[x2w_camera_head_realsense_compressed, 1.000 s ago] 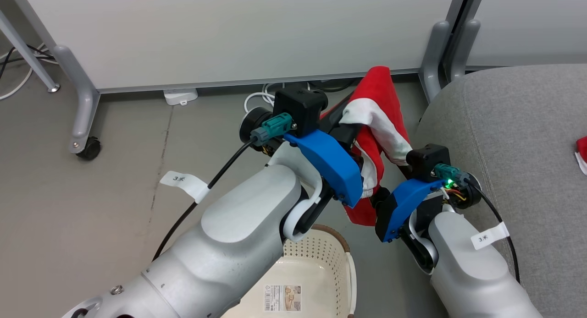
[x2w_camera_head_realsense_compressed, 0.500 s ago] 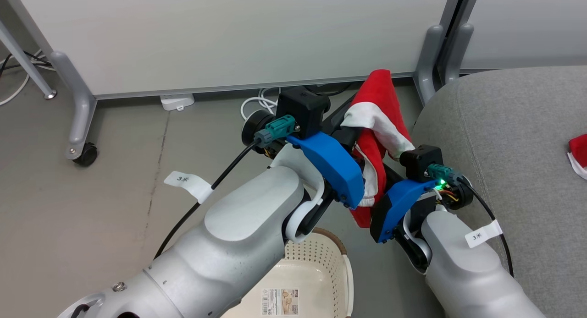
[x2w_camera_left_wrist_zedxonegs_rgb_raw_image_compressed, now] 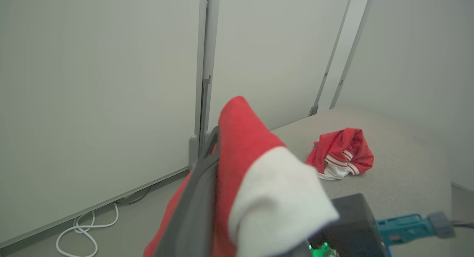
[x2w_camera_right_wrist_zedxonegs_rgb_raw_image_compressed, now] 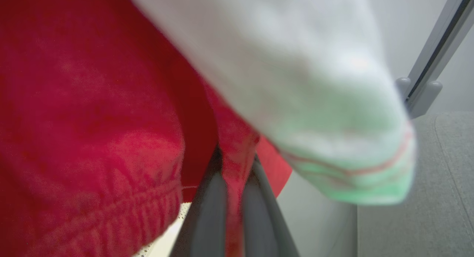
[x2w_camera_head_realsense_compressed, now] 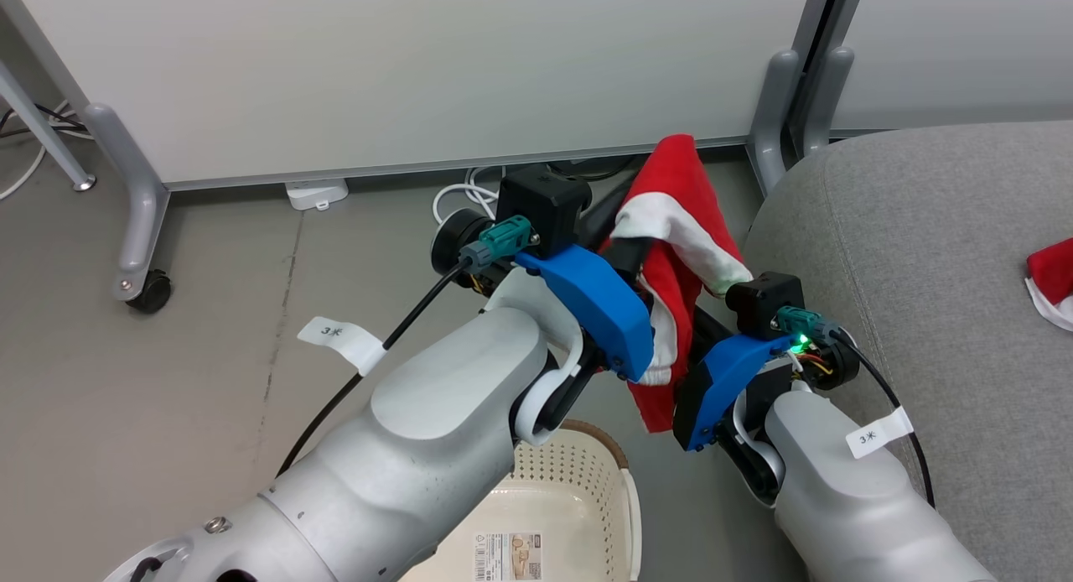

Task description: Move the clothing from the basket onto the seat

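Above the floor (x2w_camera_head_realsense_compressed: 168,397), between the basket (x2w_camera_head_realsense_compressed: 578,473) and the seat (x2w_camera_head_realsense_compressed: 922,255), the red-and-white garment (x2w_camera_head_realsense_compressed: 683,205) hangs in the air, held up by both arms. The left gripper (x2w_camera_left_wrist_zedxonegs_rgb_raw_image_compressed: 222,142) points up and away from the robot, and the cloth is draped over its tip. In the left wrist view one dark finger (x2w_camera_left_wrist_zedxonegs_rgb_raw_image_compressed: 200,197) runs up the left side of the red fabric while the other is buried under it. The jaws are closed with the garment caught in them, and its red peak stands just past the fingertips. A white part of the garment folds down to the right of that finger, toward the black camera block (x2w_camera_left_wrist_zedxonegs_rgb_raw_image_compressed: 351,220) on the other wrist.

The right gripper (x2w_camera_right_wrist_zedxonegs_rgb_raw_image_compressed: 235,168) sits lower and to the right, just beside the left one. Its two fingers are pressed together on a narrow fold of red fabric that runs down between them. The bulk of the garment hangs to their left, and the white part droops across the upper right of the right wrist view.

In the head view the garment's lower edge dangles near the basket's far corner, clear of the rim, and the seat begins just to the right of the right forearm. A second garment (x2w_camera_left_wrist_zedxonegs_rgb_raw_image_compressed: 342,155), red with white striped trim, lies crumpled on the seat, well apart from both grippers.
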